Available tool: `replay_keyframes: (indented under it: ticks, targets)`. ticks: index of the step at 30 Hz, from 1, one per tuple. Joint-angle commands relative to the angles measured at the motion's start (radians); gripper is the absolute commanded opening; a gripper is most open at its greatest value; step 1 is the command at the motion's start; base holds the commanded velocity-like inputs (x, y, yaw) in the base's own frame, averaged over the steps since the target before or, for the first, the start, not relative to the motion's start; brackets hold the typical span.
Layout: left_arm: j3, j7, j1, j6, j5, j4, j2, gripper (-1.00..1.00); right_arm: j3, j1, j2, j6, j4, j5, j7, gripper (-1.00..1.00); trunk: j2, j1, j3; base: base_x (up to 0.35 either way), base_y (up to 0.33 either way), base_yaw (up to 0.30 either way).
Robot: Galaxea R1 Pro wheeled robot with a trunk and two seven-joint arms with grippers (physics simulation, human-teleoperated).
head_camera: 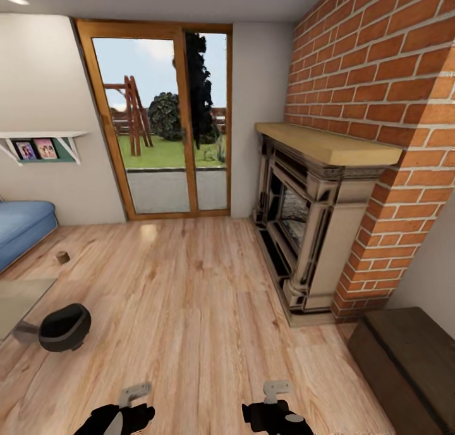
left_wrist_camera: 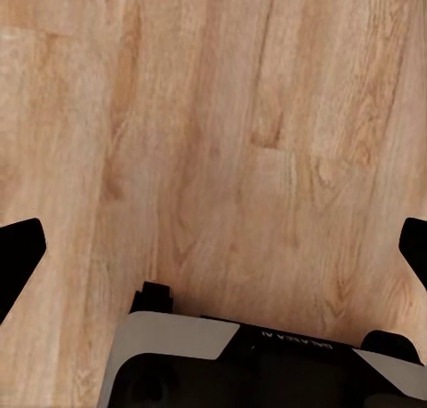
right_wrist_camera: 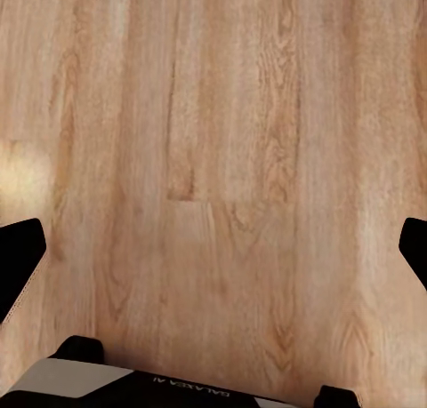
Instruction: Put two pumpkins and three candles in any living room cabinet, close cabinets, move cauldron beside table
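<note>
Head view: light wood floor [head_camera: 189, 308] runs from the robot to a wood-framed glass patio door [head_camera: 161, 119] in the far wall. A red-brick fireplace column [head_camera: 379, 81] stands at the right, with a pale wooden mantel [head_camera: 325, 143] over a stone-coloured hearth surround [head_camera: 303, 232].

Cabinet [head_camera: 407, 359]: one end of the long low dark-brown unit shows at the lower right, just beside the foot of the brick column. Its fronts cannot be judged from this angle.

Cauldron [head_camera: 63, 327]: a black rounded pot sits on the floor at the lower left, just beside the corner of a glass-topped desk [head_camera: 19, 299].

A small brownish stub [head_camera: 62, 257] lies on the floor near a blue sofa [head_camera: 22, 226]; it is too small to identify. A white wall shelf [head_camera: 44, 145] holds framed photos.

Left tool [head_camera: 129, 400] and right tool [head_camera: 276, 394] hang low at the near edge, well apart, each over bare floor. In the left wrist view the left tool's fingertips [left_wrist_camera: 20, 252] are spread wide with nothing between them; the right wrist view shows the right tool's fingertips [right_wrist_camera: 20, 252] likewise spread and empty.
</note>
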Motion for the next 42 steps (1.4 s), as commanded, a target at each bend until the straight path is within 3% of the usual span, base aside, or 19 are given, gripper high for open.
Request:
replay_keyframes:
  ticks: [1, 9, 22, 42]
  targets:
    - [0.001, 0.003, 0.000, 0.006, 0.009, -0.003, 0.000, 1.00, 0.005, -0.001, -0.001, 0.004, -0.002, -0.010, -0.009, 1.00, -0.002, 0.001, -0.002, 0.059, 0.307, -0.272]
    - [0.001, 0.003, 0.001, 0.006, 0.009, -0.003, 0.001, 1.00, 0.005, -0.001, -0.001, 0.003, 0.000, -0.010, -0.009, 1.00, -0.002, 0.001, -0.002, 0.014, 0.292, -0.273]
    - [-0.001, 0.003, 0.001, 0.006, 0.009, -0.004, 0.002, 1.00, 0.005, -0.001, -0.001, 0.002, 0.010, -0.010, -0.009, 1.00, -0.002, 0.001, -0.002, 0.001, 0.081, -0.274]
    - [0.000, 0.003, 0.001, 0.005, 0.009, -0.003, 0.002, 1.00, 0.005, -0.001, -0.001, 0.003, 0.012, -0.010, -0.009, 1.00, -0.002, 0.001, -0.002, 0.000, 0.284, -0.274]
